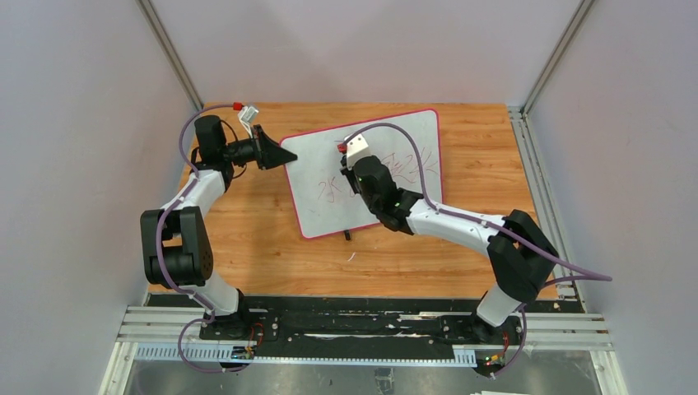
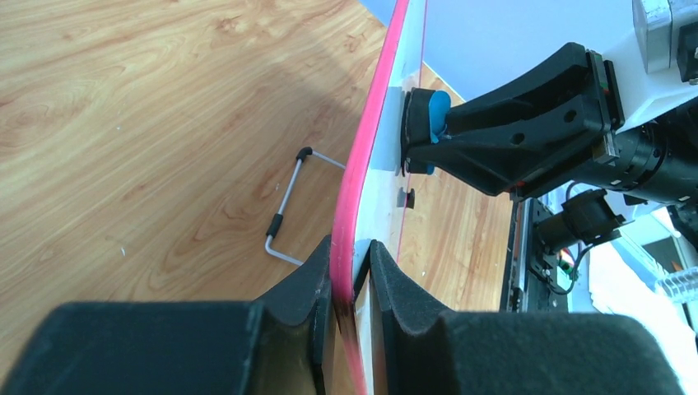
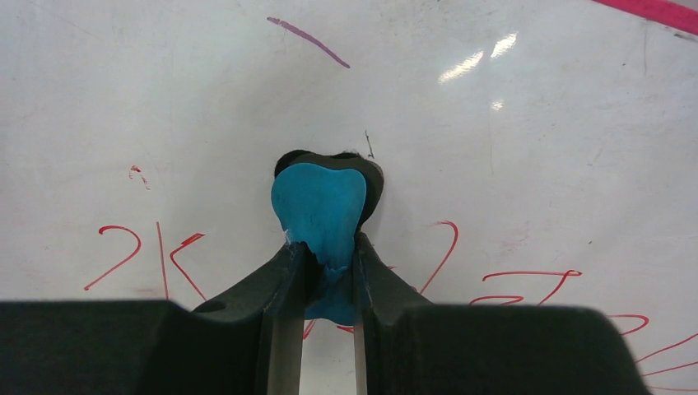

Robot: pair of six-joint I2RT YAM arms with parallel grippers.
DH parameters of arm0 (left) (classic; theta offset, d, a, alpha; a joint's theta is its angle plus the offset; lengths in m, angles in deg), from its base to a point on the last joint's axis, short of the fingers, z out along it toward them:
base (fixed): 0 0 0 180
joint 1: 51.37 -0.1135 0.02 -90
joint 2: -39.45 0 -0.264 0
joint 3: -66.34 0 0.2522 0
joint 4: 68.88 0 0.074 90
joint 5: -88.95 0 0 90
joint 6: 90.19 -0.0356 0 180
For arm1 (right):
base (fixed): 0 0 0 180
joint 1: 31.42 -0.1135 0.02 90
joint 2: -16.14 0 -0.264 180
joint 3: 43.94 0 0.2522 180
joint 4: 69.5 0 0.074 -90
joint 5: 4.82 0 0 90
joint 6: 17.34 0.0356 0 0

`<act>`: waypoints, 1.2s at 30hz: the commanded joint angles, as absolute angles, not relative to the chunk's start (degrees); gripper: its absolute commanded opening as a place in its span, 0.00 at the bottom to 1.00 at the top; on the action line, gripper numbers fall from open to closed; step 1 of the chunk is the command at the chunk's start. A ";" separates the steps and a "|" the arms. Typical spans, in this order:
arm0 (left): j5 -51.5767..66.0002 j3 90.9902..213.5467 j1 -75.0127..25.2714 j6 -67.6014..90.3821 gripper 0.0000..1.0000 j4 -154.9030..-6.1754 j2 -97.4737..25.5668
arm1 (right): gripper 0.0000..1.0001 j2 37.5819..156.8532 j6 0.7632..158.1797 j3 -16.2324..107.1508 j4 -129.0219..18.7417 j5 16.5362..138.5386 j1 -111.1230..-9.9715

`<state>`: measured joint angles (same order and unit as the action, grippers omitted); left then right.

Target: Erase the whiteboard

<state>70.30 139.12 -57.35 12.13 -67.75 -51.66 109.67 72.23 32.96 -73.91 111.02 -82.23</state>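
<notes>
The whiteboard [image 1: 329,185] with a pink-red rim lies tilted on the wooden table, red scribbles across its middle [image 3: 527,288]. My left gripper [image 1: 284,156] is shut on the board's left rim [image 2: 350,263], one finger on each face. My right gripper [image 1: 355,171] is shut on the blue eraser [image 3: 319,210] and presses its black felt face against the board's surface. In the left wrist view the eraser [image 2: 432,115] touches the board's white face.
The board's wire stand [image 2: 288,206] with black caps sticks out over the wood under the board. A small black foot [image 1: 347,235] shows at the board's near edge. Grey walls and metal rails enclose the table.
</notes>
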 commanded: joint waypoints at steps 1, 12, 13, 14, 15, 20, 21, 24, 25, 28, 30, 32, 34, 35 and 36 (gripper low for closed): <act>68.83 138.36 -57.42 8.51 0.00 -66.57 -50.47 | 0.01 112.06 73.33 34.98 -74.68 111.34 -83.55; 69.07 138.28 -57.41 8.77 0.00 -66.56 -50.24 | 0.01 122.94 73.45 46.29 -73.25 109.24 -92.09; 69.15 138.21 -57.43 8.78 0.00 -66.56 -50.16 | 0.01 123.33 73.47 46.63 -73.22 109.46 -92.29; 69.22 138.20 -57.39 8.78 0.00 -66.58 -50.07 | 0.01 123.50 73.52 46.73 -73.22 109.63 -92.40; 69.30 138.12 -57.41 8.78 0.00 -66.56 -49.99 | 0.01 123.49 73.50 46.54 -73.09 110.11 -92.34; 69.51 137.93 -57.36 8.69 0.00 -66.60 -49.75 | 0.01 120.34 72.73 42.03 -72.96 115.27 -90.53; 69.59 137.93 -57.37 8.69 0.00 -66.56 -49.76 | 0.01 118.64 73.01 40.49 -73.15 115.59 -89.61; 69.77 137.84 -57.40 8.69 0.00 -66.56 -49.61 | 0.01 114.70 73.91 35.75 -73.68 116.15 -86.42; 69.84 137.84 -57.39 8.61 0.00 -66.60 -49.57 | 0.01 113.46 74.16 34.40 -73.87 116.24 -85.37; 69.88 137.68 -57.39 8.52 0.00 -66.56 -49.38 | 0.01 110.63 74.11 31.23 -74.16 116.66 -83.28; 69.90 137.63 -57.43 8.51 0.00 -66.60 -49.39 | 0.01 109.66 74.15 30.67 -74.26 116.25 -82.93; 69.88 137.67 -57.36 8.51 0.00 -66.60 -49.40 | 0.01 109.77 74.79 30.78 -74.08 114.95 -83.05; 69.88 137.73 -57.40 8.59 0.00 -66.56 -49.56 | 0.01 110.65 75.72 31.30 -74.24 113.86 -83.80; 69.88 137.75 -57.38 8.62 0.00 -66.56 -49.52 | 0.01 111.34 75.87 31.69 -74.59 113.60 -84.70; 69.80 137.76 -57.43 8.65 0.00 -66.57 -49.52 | 0.01 112.30 75.97 32.38 -74.82 113.57 -85.71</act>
<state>70.46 138.47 -57.61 12.28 -67.79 -50.96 110.29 74.22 31.56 -74.39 112.95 -83.91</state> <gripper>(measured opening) 0.198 0.223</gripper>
